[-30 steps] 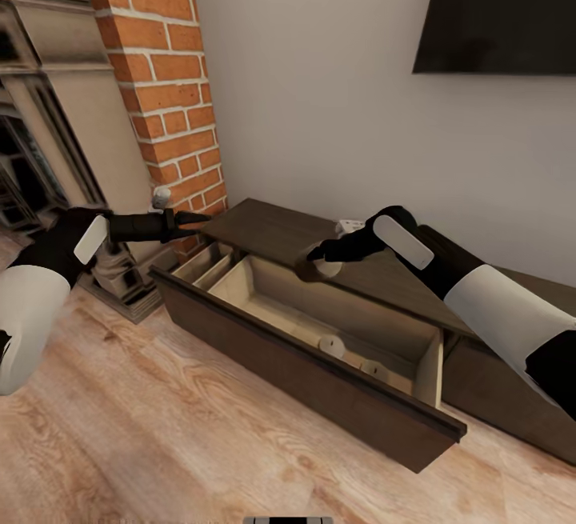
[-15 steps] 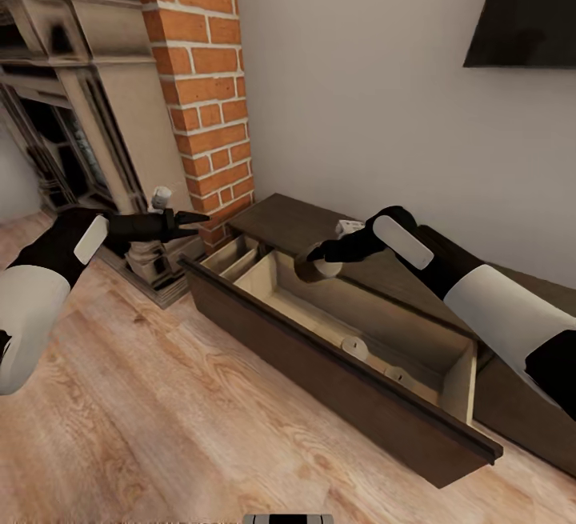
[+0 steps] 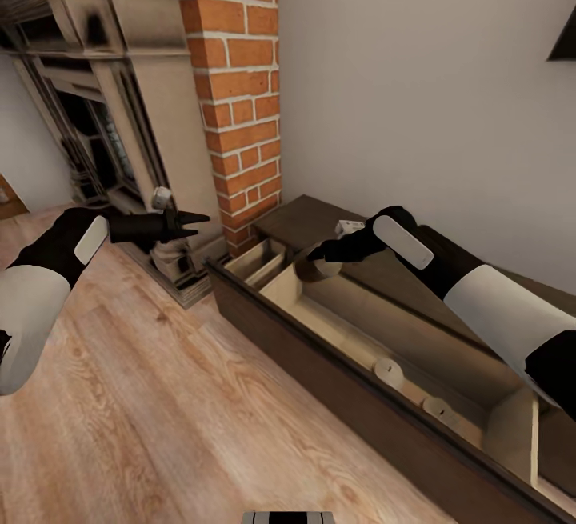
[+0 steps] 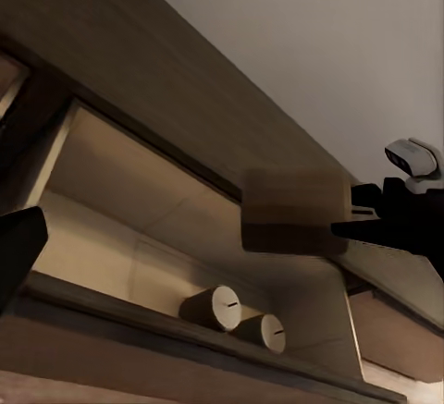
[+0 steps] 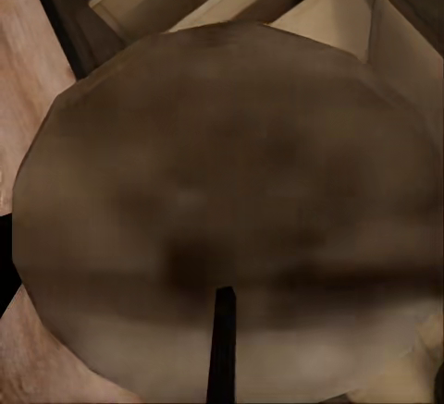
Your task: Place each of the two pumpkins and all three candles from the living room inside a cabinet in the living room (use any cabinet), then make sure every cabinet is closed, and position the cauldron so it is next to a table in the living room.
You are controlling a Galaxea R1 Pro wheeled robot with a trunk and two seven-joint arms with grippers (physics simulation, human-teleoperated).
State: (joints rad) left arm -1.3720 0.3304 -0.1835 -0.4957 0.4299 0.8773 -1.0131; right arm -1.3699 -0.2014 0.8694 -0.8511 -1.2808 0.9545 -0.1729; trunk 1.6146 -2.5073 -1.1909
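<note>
— Over the open drawer (image 3: 376,332) of the cabinet (image 3: 316,224), what is the right gripper (image 3: 314,256) doing?

— Its jaws are closing on a candle (image 3: 314,268), a squat tan cylinder, and holding it above the drawer's left end, near the cabinet's dark top. From the right wrist camera the candle (image 5: 231,210) is looming large and blurred, with the drawer's pale wood dividers (image 5: 185,2) showing behind it. From the left wrist camera the same candle (image 4: 294,212) is hanging in the air at the tips of the right gripper (image 4: 344,226).

— And the other candles?

— Two more are lying on their sides inside the drawer, just beside each other along the front panel: one (image 3: 389,372) nearer the middle, the other (image 3: 438,407) further right. The left wrist camera is showing them too (image 4: 213,307) and (image 4: 264,332), nearly touching.

— What about the left gripper (image 3: 192,225)?

— It is hovering off to the left of the cabinet, over the wooden floor (image 3: 144,396), in front of the brick column (image 3: 240,92) and the fireplace surround (image 3: 120,108). Its jaws are standing slightly apart with nothing between them.
</note>
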